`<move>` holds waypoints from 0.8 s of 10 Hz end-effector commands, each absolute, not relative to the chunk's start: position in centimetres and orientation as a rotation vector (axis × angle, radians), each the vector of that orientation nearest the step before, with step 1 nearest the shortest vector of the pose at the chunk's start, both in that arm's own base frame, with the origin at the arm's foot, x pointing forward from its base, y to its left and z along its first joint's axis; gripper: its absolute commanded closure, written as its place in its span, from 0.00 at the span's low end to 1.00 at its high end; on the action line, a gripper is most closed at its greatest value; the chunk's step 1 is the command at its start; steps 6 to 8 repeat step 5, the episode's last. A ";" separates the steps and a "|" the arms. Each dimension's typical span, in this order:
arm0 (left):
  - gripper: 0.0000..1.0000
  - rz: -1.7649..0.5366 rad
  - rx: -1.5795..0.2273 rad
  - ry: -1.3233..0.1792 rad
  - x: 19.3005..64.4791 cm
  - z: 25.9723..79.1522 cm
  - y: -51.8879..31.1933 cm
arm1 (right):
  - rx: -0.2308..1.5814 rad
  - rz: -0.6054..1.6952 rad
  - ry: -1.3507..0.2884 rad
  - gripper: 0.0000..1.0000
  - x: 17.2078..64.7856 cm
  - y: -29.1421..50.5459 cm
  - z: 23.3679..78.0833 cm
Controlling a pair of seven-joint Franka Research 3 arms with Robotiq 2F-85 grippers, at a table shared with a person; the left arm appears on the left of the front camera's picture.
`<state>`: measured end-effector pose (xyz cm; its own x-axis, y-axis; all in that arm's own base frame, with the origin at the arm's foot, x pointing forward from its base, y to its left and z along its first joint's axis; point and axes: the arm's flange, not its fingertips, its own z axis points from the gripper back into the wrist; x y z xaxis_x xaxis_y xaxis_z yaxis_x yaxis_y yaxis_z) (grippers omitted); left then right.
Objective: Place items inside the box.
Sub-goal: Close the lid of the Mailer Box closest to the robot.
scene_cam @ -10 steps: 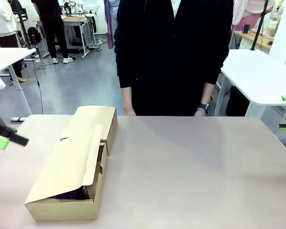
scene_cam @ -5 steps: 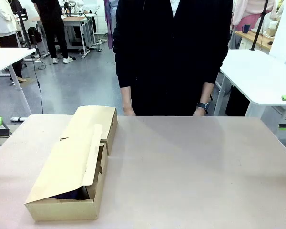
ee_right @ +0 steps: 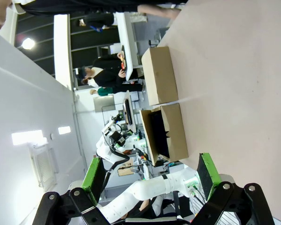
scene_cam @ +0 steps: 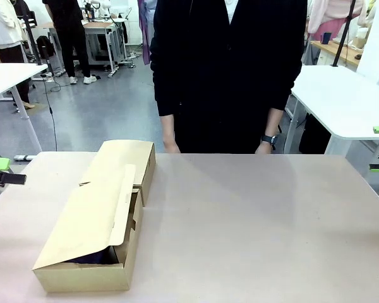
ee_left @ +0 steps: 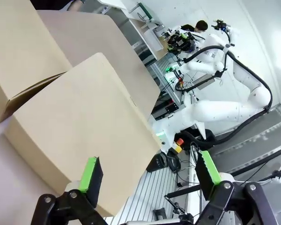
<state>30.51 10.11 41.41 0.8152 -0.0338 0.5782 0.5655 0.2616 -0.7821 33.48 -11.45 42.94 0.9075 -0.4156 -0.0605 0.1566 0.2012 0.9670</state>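
I see the long tan cardboard box (scene_cam: 91, 243) with its lid flap (scene_cam: 88, 218) propped open — something dark inside. Left gripper (ee_left: 150, 176) and right gripper (ee_right: 150, 176) — fingers spread apart, nothing held.

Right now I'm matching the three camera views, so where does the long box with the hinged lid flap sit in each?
Front view: long box, lower left, nearest the camera.
Left wrist view: large, centre left.
Right wrist view: lower middle, interior dark.
Shared landmark: the shorter box beside it.

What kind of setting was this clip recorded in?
Most likely a robotics lab or data-collection workshop: white worktables spread over a grey floor, another table with equipment far back, and a cardboard box on the tabletop before a standing person.
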 end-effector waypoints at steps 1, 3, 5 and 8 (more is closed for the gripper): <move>0.00 -0.433 -1.244 -0.499 30.0 41.6 10.5 | 1.327 -0.406 -0.241 0.00 33.5 -11.4 43.3; 0.00 -0.433 -1.244 -0.499 30.0 41.6 10.5 | 1.327 -0.406 -0.241 0.00 33.5 -11.4 43.3; 0.00 -0.433 -1.244 -0.499 30.0 41.6 10.5 | 1.327 -0.406 -0.241 0.00 33.5 -11.4 43.3; 0.00 -0.433 -1.244 -0.499 30.0 41.6 10.5 | 1.327 -0.406 -0.241 0.00 33.5 -11.4 43.3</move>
